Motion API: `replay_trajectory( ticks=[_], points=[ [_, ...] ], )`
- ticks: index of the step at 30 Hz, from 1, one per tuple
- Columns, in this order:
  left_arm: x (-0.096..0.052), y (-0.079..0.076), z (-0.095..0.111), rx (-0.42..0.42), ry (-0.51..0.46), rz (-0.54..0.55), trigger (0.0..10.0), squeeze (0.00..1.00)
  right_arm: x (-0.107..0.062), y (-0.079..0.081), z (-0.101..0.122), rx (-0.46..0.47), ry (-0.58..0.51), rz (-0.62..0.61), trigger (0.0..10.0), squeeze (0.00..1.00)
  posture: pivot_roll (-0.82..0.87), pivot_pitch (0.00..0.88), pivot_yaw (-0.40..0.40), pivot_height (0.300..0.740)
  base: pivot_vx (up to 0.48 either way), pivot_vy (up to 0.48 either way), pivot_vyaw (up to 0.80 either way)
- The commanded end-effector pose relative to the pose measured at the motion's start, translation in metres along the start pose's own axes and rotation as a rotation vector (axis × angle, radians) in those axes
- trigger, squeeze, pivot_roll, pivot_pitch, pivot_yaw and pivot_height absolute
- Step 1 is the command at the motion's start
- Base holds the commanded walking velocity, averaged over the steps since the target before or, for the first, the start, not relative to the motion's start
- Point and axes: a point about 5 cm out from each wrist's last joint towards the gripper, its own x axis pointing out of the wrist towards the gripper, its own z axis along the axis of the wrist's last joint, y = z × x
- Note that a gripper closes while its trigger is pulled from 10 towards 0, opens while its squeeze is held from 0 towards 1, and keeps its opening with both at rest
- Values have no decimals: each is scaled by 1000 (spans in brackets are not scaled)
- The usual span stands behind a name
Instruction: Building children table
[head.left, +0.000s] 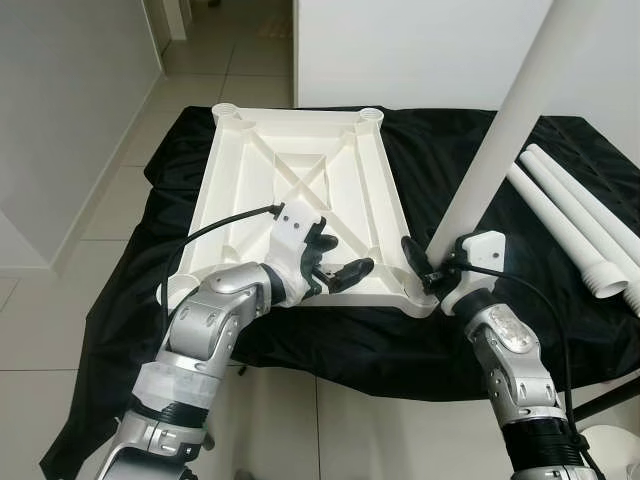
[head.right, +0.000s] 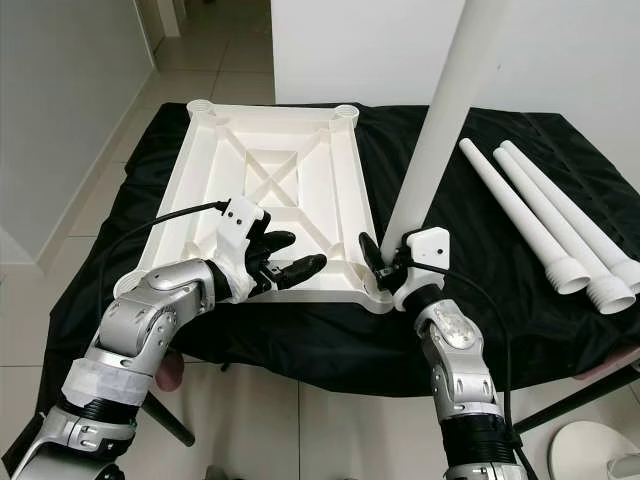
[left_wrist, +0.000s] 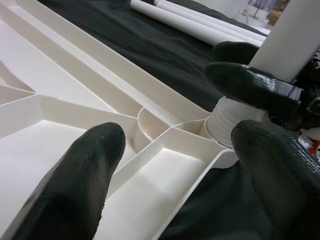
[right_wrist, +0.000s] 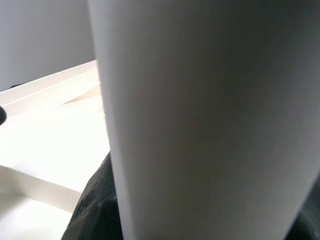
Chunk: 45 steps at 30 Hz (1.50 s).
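White tabletop (head.left: 300, 190) lies underside up on a black cloth (head.left: 480, 330) — ribs and diagonal braces showing, round sockets at the corners. It sits toward the robot's left half of the cloth, near edge close to the cloth's front drop.

Right gripper (head.left: 428, 268) at the tabletop's near right corner, fingers closed around the base of a white leg (head.left: 500, 130). The leg stands in that corner socket, tilted, its top leaning away to the right and running out of frame. In the left wrist view the leg's ribbed foot (left_wrist: 226, 125) sits in the socket, one black finger (left_wrist: 250, 85) pressed against it just above. Right wrist view: the leg (right_wrist: 210, 120) close up, tabletop (right_wrist: 45, 130) behind.

Left gripper (head.left: 338, 258) over the near edge of the tabletop, left of the leg, fingers spread apart and gripping nothing; tips point toward the right corner. One lower finger appears to rest on or just above the rim — cannot tell which.

Three more legs (head.right: 545, 215) lie side by side on the cloth to the right, well apart from the tabletop, flared ends toward the robot.

Tiled floor (head.left: 130, 200) around the table; white wall (head.left: 420, 50) behind.
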Motion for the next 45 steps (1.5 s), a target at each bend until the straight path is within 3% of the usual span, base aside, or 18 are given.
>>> replay_trajectory(
  ticks=[1, 2, 6, 8, 10, 13, 20, 28, 40, 45],
  points=[
    [-2, 1, 0, -4, 3, 14, 10000, 0, -12, -5, -33, 58, 170, -55, 10000, 0, -2, 71, 18, 740, 0, 0, 0],
    [-2, 1, 1, -6, 1, 18, 10000, 0, -13, -4, -34, 95, 170, -81, 10000, 0, -2, 71, 19, 740, 0, 0, 0],
    [-2, 1, 1, -6, 1, 20, 10000, 0, -13, -5, -34, 98, 173, -104, 10000, 0, -2, 71, 19, 740, 0, 0, 0],
    [-1, 1, 2, -8, -4, 19, 10000, 0, -10, -11, -40, 165, 218, -194, 10000, 0, -5, 68, 25, 740, 0, 0, 0],
    [0, 1, 2, -8, -6, 17, 10000, 0, -8, -12, -40, 170, 225, -216, 10000, 0, -5, 68, 25, 740, 0, 0, 0],
    [0, 0, 3, -7, -9, 20, 10000, 0, -4, -10, -36, 154, 195, -210, 10000, 0, -7, 65, 26, 740, 0, 0, 0],
    [1, 2, 4, -9, -14, 32, 10000, 0, -7, -5, -38, 20, 197, -184, 10000, 0, -8, 62, 19, 740, 0, 0, 0],
    [2, 2, 3, -15, -22, 41, 10000, 0, -4, 0, -37, 46, 189, -241, 10000, 0, -9, 53, 7, 740, 0, 0, 0],
    [3, 1, 2, -14, -26, 43, 10000, 0, 0, 8, -36, -2, 173, -238, 10000, 0, -11, 39, -3, 740, 0, 0, 0],
    [4, 0, 1, -12, -26, 41, 10000, 0, 3, 8, -33, 30, 166, -310, 10000, 0, -12, 31, -8, 740, 0, 0, 0]
  ],
)
